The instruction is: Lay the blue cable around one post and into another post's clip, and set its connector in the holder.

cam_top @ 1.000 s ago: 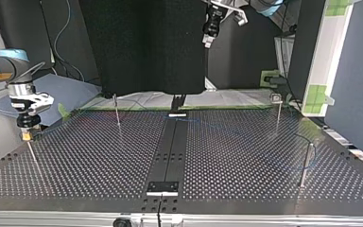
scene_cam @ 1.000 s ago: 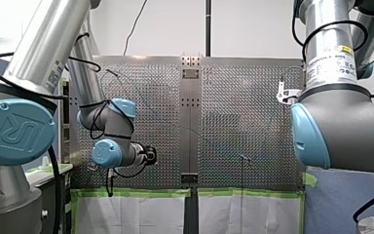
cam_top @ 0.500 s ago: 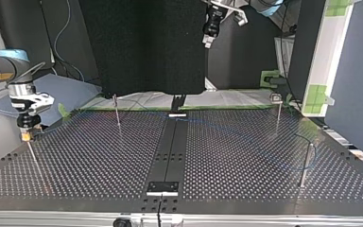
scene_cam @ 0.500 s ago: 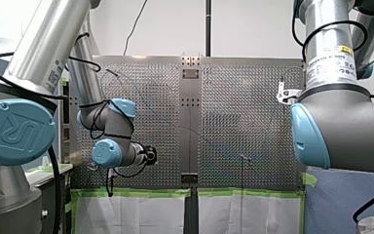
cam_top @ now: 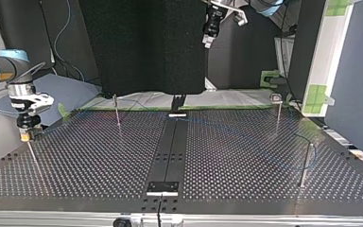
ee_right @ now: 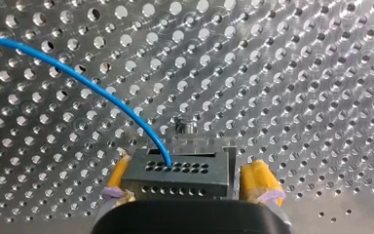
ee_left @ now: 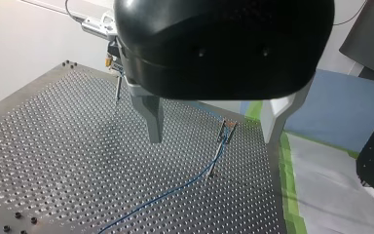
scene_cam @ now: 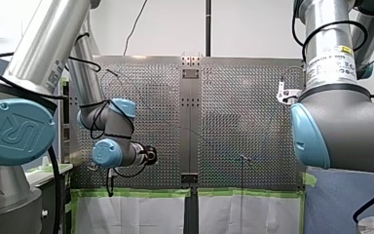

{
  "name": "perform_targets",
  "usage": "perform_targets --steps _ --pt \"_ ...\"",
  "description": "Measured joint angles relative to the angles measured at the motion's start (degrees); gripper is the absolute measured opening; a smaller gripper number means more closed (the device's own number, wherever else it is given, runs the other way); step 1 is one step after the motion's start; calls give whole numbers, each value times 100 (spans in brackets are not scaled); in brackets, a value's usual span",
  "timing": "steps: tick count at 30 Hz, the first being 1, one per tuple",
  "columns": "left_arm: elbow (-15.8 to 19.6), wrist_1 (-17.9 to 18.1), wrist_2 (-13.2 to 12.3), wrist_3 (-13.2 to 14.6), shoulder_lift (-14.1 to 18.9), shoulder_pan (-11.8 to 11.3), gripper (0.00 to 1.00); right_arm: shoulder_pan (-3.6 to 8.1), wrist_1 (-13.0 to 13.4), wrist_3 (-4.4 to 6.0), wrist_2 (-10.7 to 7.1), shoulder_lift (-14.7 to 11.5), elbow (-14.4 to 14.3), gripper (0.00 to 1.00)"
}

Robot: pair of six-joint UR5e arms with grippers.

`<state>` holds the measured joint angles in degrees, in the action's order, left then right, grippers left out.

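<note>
Cable (ee_right: 80,79): thin, limp, light, we judge; lies slack across the table (cam_top: 99,161). At top view's left, our right tool (cam_top: 26,136) stands open around its connector (ee_right: 177,173), the stiff part, best hold. Our left tool (ee_left: 210,139) hangs wide, empty.

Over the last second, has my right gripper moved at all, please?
No. In the top view my right gripper stays on the connector atop the thin post at the view's left.

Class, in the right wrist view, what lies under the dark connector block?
The connector hides whatever is directly beneath it. Around it the perforated table shows, with a small metal stud beyond it and the blue cable entering its top.
</note>
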<state>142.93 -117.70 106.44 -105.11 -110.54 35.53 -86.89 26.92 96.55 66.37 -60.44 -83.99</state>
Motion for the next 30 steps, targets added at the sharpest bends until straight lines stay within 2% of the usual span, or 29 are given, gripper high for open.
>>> perform_targets --steps 18,30 --pt "1 -12 2 0 0 -2 100 -23 -22 33 16 -13 7 98" --pt "3 -24 3 0 2 0 100 0 -36 97 51 -33 8 98"
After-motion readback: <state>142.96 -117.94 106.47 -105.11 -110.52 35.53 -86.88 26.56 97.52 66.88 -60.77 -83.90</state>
